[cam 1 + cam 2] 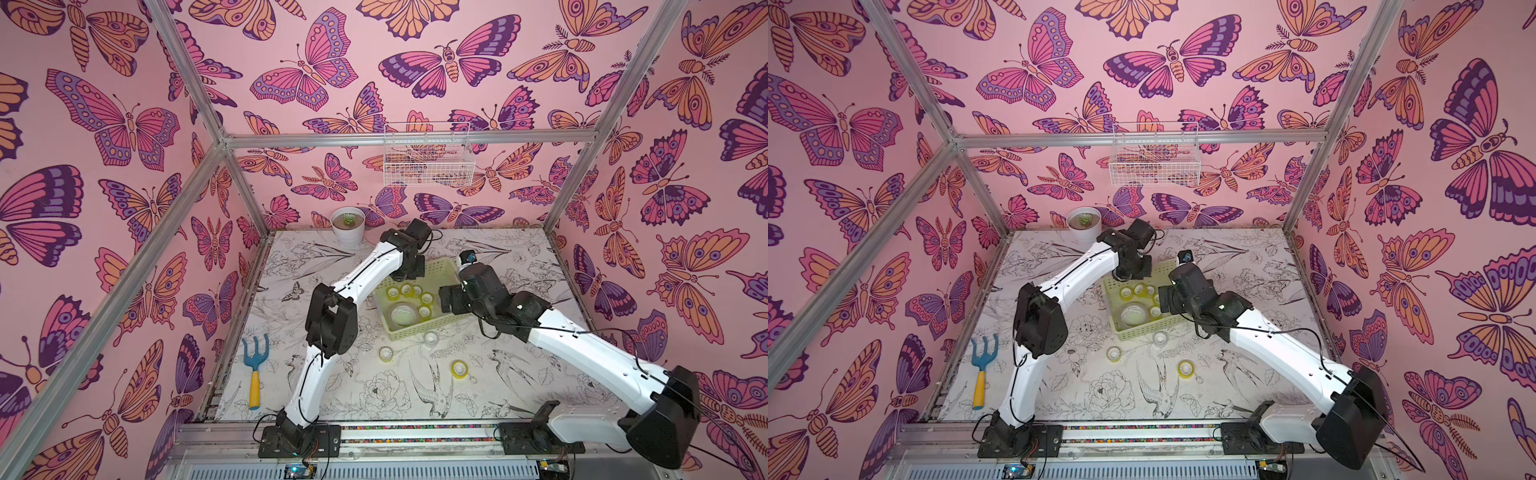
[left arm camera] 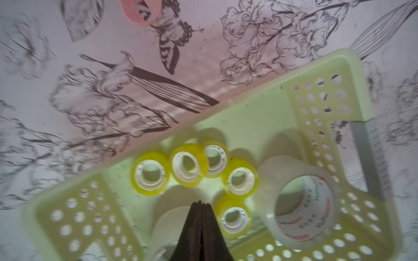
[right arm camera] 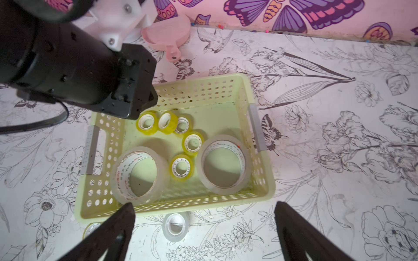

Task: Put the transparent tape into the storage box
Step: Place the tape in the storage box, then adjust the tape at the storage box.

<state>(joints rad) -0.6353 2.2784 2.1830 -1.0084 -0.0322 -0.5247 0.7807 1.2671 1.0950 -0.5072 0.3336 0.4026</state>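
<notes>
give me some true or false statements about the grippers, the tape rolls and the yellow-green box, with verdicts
The left gripper is shut and holds nothing. True.
The right gripper holds something. False: its jaws stand open and empty.
Two wide rolls lie in the storage box. True.
Every roll is in the box. False: three small rolls lie on the table in front of it.
The blue fork lies in the box. False: it lies on the table.
</notes>
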